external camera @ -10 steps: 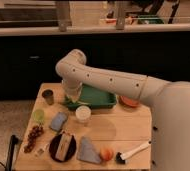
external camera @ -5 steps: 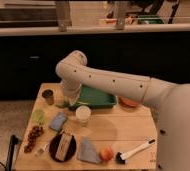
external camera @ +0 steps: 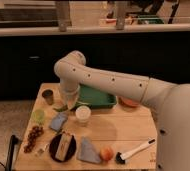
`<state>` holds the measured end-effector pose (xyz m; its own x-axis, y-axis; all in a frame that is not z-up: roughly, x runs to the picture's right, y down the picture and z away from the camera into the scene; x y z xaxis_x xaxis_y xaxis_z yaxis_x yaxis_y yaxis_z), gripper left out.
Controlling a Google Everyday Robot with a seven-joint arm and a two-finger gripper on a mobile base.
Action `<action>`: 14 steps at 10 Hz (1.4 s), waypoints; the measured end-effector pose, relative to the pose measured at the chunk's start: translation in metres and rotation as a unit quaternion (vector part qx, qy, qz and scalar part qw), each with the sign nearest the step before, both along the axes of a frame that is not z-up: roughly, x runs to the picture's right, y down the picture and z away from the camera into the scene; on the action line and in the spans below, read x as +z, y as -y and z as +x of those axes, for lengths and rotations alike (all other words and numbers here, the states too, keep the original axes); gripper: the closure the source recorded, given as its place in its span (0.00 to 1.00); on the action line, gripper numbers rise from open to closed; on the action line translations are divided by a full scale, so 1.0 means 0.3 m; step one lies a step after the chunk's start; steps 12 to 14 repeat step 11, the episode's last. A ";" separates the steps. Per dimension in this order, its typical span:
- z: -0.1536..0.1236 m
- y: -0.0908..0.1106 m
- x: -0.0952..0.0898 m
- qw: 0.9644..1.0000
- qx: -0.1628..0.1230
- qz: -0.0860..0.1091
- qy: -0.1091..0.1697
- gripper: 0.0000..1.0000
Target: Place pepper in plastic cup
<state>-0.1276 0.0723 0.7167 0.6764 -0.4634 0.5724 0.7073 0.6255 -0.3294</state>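
Note:
The pepper (external camera: 61,107) is a slim dark-green piece that sticks out to the left from under my gripper (external camera: 66,103). The gripper is shut on the pepper and holds it high over the left half of the wooden table (external camera: 133,127). The plastic cup (external camera: 38,116), a pale yellow-green tumbler, stands upright to the lower left of the gripper, about a hand's width away. The arm comes in from the right and bends down over the table's back left.
A dark metal cup (external camera: 48,96) stands left of the gripper and a white cup (external camera: 82,115) right of it. A green tray (external camera: 95,97) lies behind. Grapes (external camera: 32,137), a blue packet (external camera: 58,121), a dark plate (external camera: 63,146), an orange fruit (external camera: 106,153) and a brush (external camera: 135,150) lie in front.
The gripper has moved a little to the left, toward the plastic cup, with the pepper. The other things on the table have not moved.

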 end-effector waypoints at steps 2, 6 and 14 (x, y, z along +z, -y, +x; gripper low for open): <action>0.005 -0.026 -0.004 1.000 0.016 -0.016 0.001 1.00; 0.044 -0.064 -0.010 0.995 0.082 -0.047 0.021 1.00; 0.074 -0.086 0.001 0.983 0.164 -0.068 0.055 1.00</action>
